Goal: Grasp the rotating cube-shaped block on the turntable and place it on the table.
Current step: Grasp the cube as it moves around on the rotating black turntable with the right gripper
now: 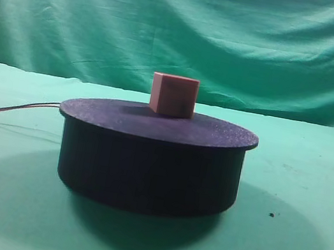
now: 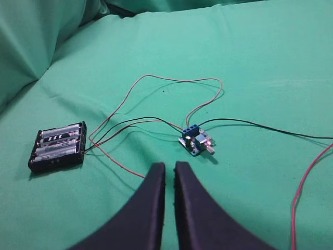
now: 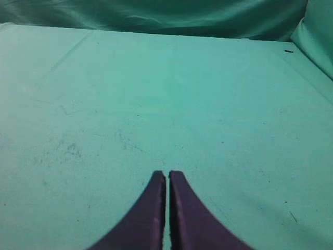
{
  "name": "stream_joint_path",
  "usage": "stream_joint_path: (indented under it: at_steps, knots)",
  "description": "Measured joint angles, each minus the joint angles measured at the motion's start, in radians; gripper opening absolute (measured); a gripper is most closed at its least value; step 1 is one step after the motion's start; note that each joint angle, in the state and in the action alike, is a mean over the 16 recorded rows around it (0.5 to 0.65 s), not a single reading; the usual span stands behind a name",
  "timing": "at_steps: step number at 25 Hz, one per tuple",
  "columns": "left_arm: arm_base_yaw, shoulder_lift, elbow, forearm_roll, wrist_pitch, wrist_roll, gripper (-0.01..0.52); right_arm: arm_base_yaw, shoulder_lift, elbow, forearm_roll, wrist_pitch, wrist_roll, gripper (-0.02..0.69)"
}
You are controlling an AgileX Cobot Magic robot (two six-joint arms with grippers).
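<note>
A pinkish-brown cube-shaped block [image 1: 173, 95] stands on the far middle of the black turntable [image 1: 152, 158], which rests on the green cloth table [image 1: 307, 208]. Neither gripper shows in the exterior high view. In the left wrist view my left gripper [image 2: 169, 166] is shut and empty, hovering over green cloth near a small circuit board. In the right wrist view my right gripper [image 3: 167, 174] is shut and empty over bare green cloth [image 3: 171, 94]. The block and turntable show in neither wrist view.
Thin wires [image 1: 11, 108] trail left from the turntable. In the left wrist view a black battery holder [image 2: 58, 147], a blue circuit board [image 2: 196, 140] and looping red and black wires [image 2: 171, 86] lie on the cloth. A green backdrop [image 1: 183, 31] hangs behind.
</note>
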Motion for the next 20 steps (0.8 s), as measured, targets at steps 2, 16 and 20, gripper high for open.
stream_joint_path:
  at_steps: [2, 16, 20]
  knots:
    - [0.0, 0.0, 0.0, 0.0, 0.0, 0.0, 0.0, 0.0, 0.0, 0.0, 0.0, 0.0, 0.0, 0.0]
    - [0.0, 0.0, 0.0, 0.0, 0.0, 0.0, 0.0, 0.0, 0.0, 0.001, 0.018, -0.126, 0.01, 0.0]
    - [0.0, 0.0, 0.0, 0.0, 0.0, 0.0, 0.0, 0.0, 0.0, -0.004, 0.041, -0.276, 0.006, 0.0]
